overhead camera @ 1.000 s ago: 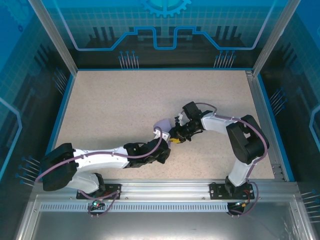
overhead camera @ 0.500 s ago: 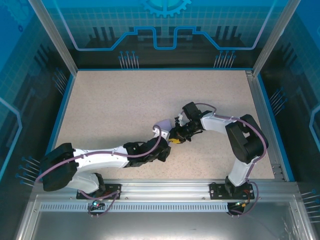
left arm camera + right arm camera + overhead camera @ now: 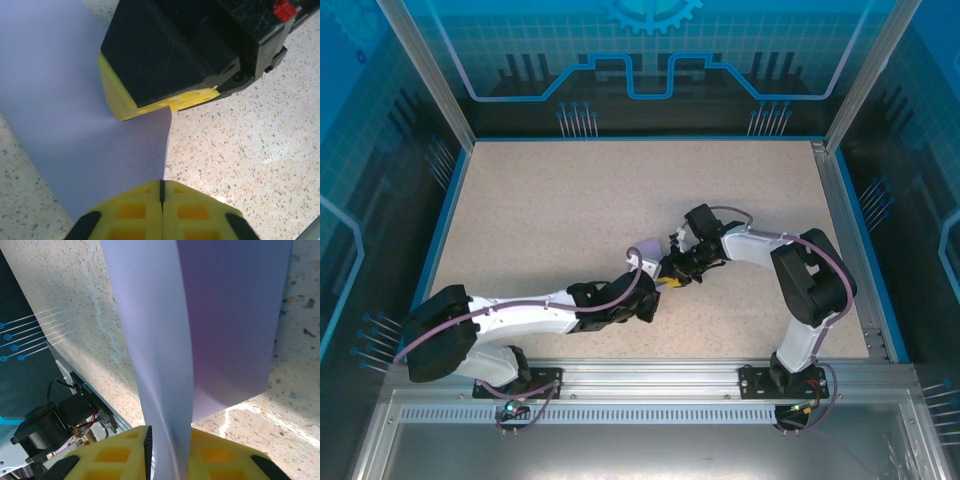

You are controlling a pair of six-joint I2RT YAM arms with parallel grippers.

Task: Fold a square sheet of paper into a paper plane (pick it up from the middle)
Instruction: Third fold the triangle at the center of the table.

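The square sheet of paper (image 3: 645, 248) is lavender and is held off the speckled table near its middle, bent into a loose fold. My right gripper (image 3: 673, 270) comes in from the right and is slightly open around it. In the right wrist view the sheet (image 3: 225, 315) curves down between the two yellow fingers of that gripper (image 3: 167, 435). My left gripper (image 3: 658, 285) meets it from the lower left. In the left wrist view its yellow fingers (image 3: 161, 184) are pressed together, with the sheet's (image 3: 75, 100) right edge running into their seam. The right gripper's yellow pad (image 3: 150, 102) is at the sheet just above.
The speckled tabletop (image 3: 570, 200) is bounded by a blue rim (image 3: 448, 215) and aluminium posts (image 3: 425, 75). A metal rail (image 3: 650, 385) carrying both arm bases runs along the near edge. The rail and wiring (image 3: 65, 415) appear in the right wrist view.
The left gripper's fingers have closed together at the sheet's edge. Both arms have barely moved, and the right gripper still has the sheet between its fingers.
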